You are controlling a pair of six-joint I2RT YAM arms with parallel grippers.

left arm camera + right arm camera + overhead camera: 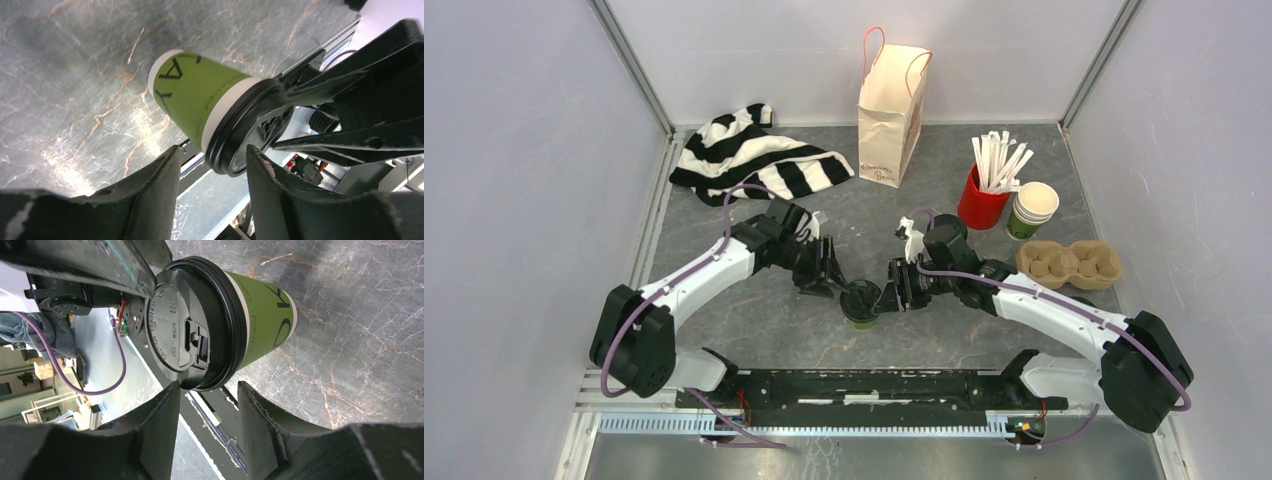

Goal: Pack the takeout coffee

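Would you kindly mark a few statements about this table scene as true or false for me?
1. The paper bag stands upright at the back of the table. True.
2. The cardboard carrier holds a cup. False: its wells are empty.
3. The lidded green cup sits between the left gripper and the right gripper. True.
4. The red cup holds black lids. False: it holds white sticks.
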